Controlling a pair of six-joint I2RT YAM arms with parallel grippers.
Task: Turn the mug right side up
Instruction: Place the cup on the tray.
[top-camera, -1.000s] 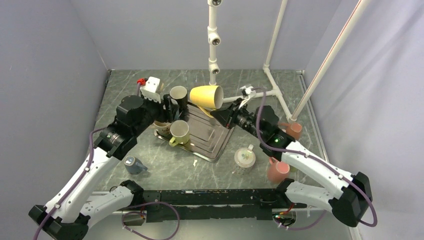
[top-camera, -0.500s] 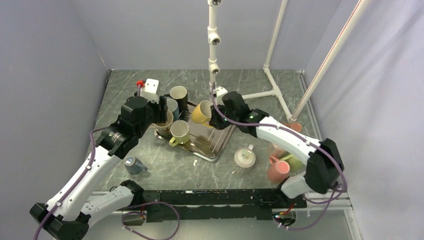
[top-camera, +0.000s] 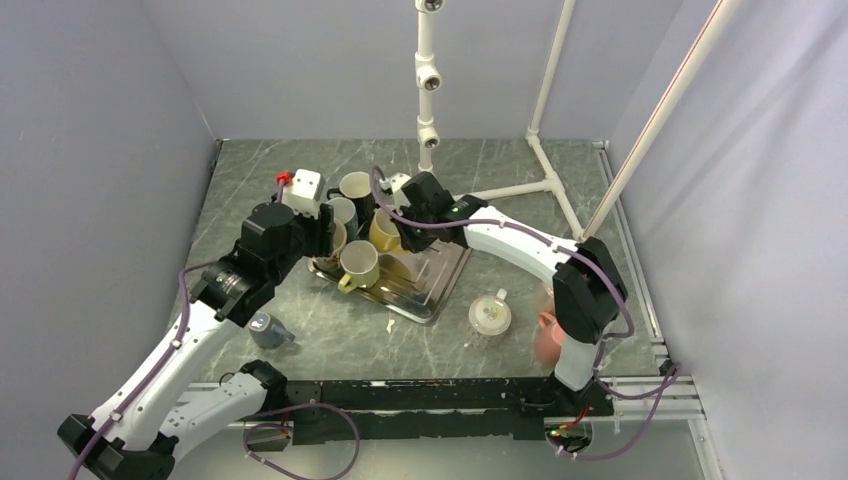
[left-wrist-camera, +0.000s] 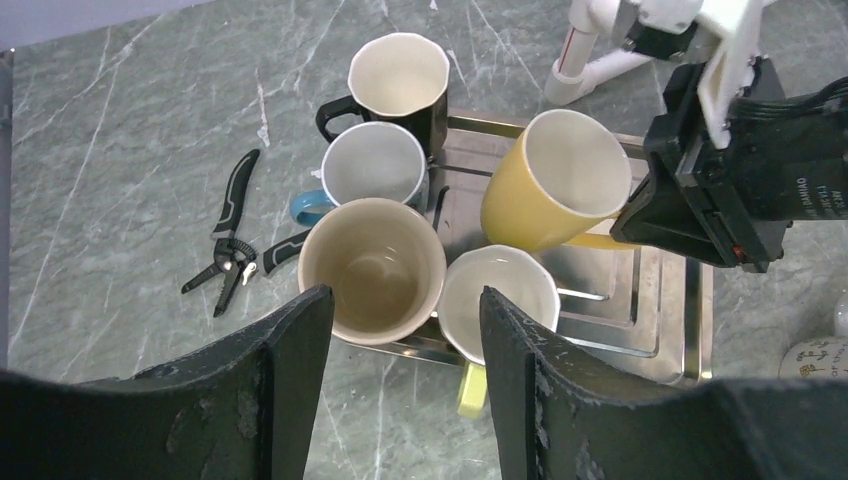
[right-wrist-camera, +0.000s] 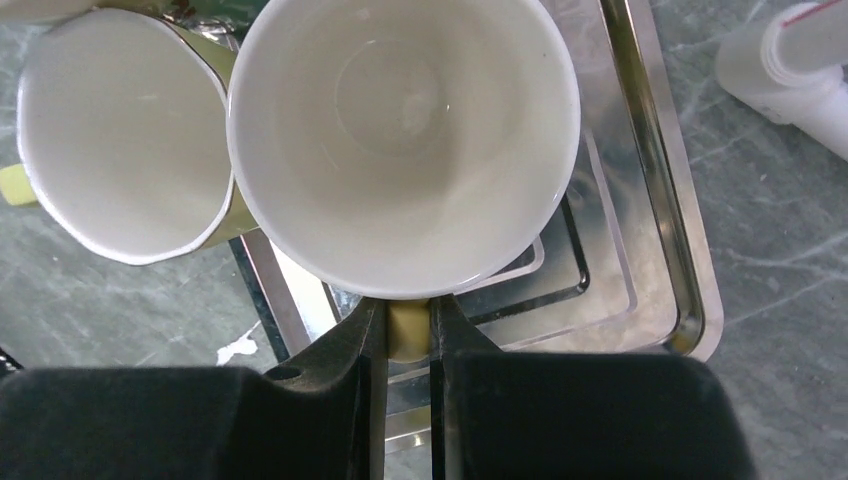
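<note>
Top view, left to right.

- Lower left: grey mug (top-camera: 268, 329) upside down on the table (top-camera: 300, 170), well apart from the other mugs.
- Left of centre: left gripper (left-wrist-camera: 403, 300) has its jaws partly open with nothing between them. It hovers above the tan mug (left-wrist-camera: 372, 268) and the cream mug (left-wrist-camera: 497, 298).
- Left wrist view: pliers (left-wrist-camera: 228, 238) lie on the table at the left of the frame, just beside the mug cluster.
- Centre: metal tray (top-camera: 442, 288). Black mug (top-camera: 356, 187), blue mug (top-camera: 343, 211), tan mug and cream mug are bunched at its left end, all mouth up. Can't tell which of them sit fully on the tray.
- Yellow mug (top-camera: 385, 230) is just right of the blue mug, over the middle of the tray. Its mouth is up and it looks slightly tilted. Can't tell if its base touches the tray.
- Right gripper (right-wrist-camera: 408, 328) is pinched tight on the yellow mug's handle. The right wrist view looks straight down into the mug's white inside, with the cream mug touching or nearly touching its rim at upper left.
- Right of centre: white printed mug (top-camera: 490, 314) on the table near the tray's lower right corner.
- Lower right: pink mug (top-camera: 553, 340) beside the right arm, blurred.
</note>
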